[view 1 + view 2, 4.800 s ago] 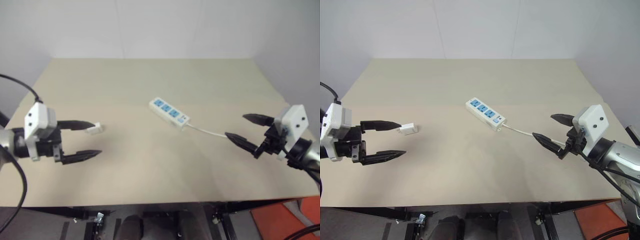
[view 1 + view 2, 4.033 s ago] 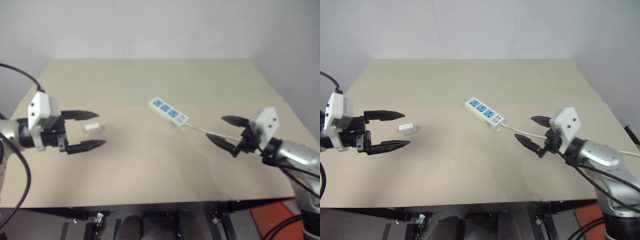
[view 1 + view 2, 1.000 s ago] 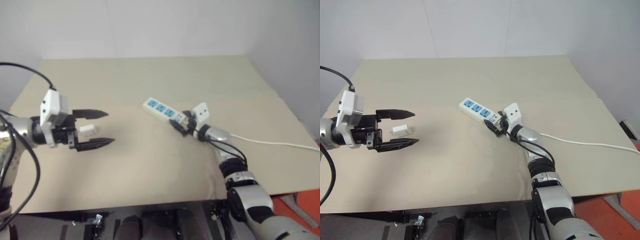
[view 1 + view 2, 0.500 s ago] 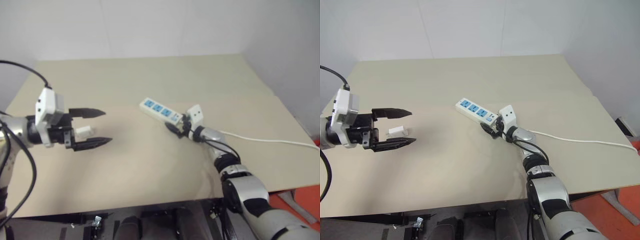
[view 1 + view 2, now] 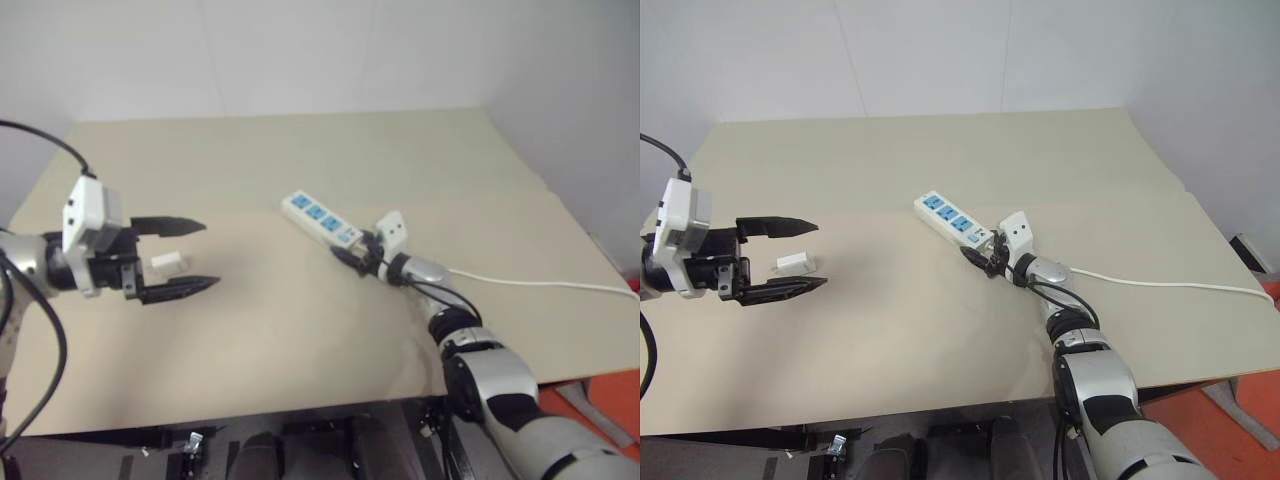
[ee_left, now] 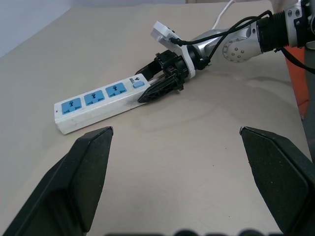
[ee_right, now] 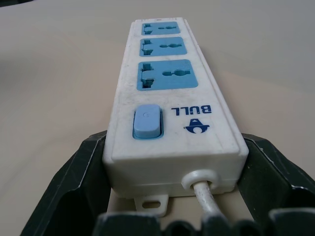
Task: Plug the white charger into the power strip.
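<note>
Head views: the charger (image 5: 797, 262) lies on the counter (image 5: 940, 160), seen between the spread fingers of the left tool (image 5: 775, 257), which holds nothing. It looks small, light and rigid; its flat sides seem the best place to pinch. The strip (image 5: 954, 221) lies mid-counter.

Left wrist view: the right tool (image 6: 158, 82) straddles the strip's cable end.

Right wrist view: its fingers flank the strip's switch end, whether touching I cannot tell. Smooth hard plastic may slip.

Lab: bare table (image 5: 300, 340), blank wall (image 5: 300, 50).
</note>
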